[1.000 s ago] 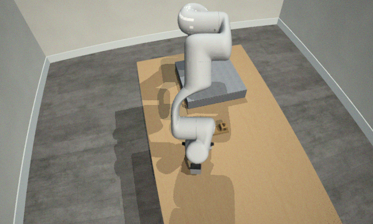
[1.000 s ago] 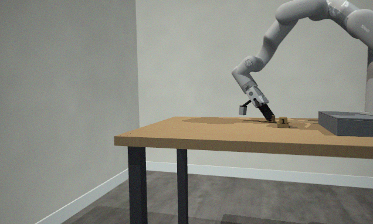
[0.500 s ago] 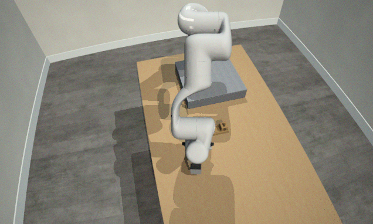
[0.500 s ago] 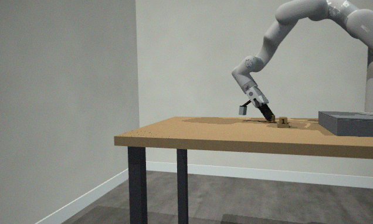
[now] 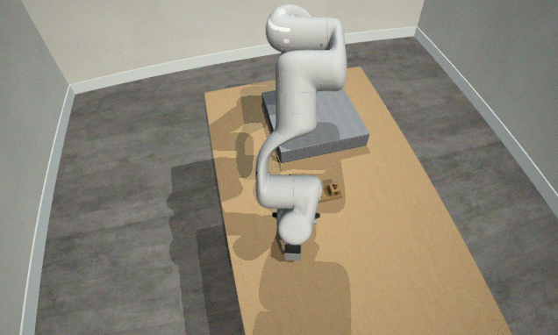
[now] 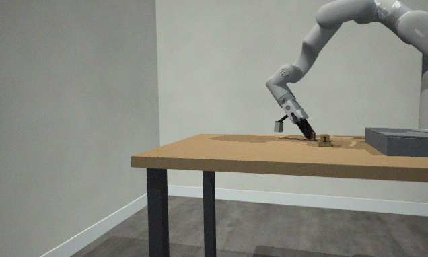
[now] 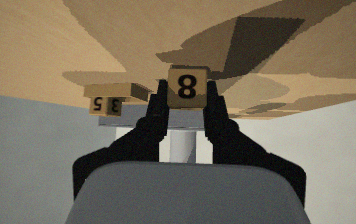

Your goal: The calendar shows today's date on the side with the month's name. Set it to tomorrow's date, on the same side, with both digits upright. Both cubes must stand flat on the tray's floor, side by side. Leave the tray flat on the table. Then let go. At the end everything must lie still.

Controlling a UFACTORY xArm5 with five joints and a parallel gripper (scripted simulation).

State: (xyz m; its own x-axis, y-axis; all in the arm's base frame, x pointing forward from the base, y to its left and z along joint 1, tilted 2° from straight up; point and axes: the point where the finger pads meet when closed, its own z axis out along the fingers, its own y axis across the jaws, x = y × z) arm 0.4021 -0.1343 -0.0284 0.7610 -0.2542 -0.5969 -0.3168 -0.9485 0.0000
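My gripper (image 6: 311, 137) (image 7: 186, 92) is shut on a wooden cube (image 7: 175, 102) and holds it between the black fingertips, low at the table. The cube shows an 8 to the wrist camera. Whether it touches the table I cannot tell. In the top view the arm hides it. The wooden tray (image 5: 330, 200) (image 6: 325, 144) (image 7: 106, 90) lies on the table beside the gripper, towards the robot's base. The other cube (image 5: 334, 188) (image 6: 322, 137) (image 7: 98, 105) stands in it, showing a 1 in the exterior view and, inverted in the wrist view, a 5 and a 3. The month's name is not readable.
A large grey slab (image 5: 346, 117) (image 6: 404, 145) lies on the table (image 5: 395, 231) (image 6: 235, 152) behind the tray, under the arm. The table's left edge in the top view runs near the gripper. The grey wrist camera (image 5: 293, 254) (image 6: 278, 126) sticks out from the gripper's outer side.
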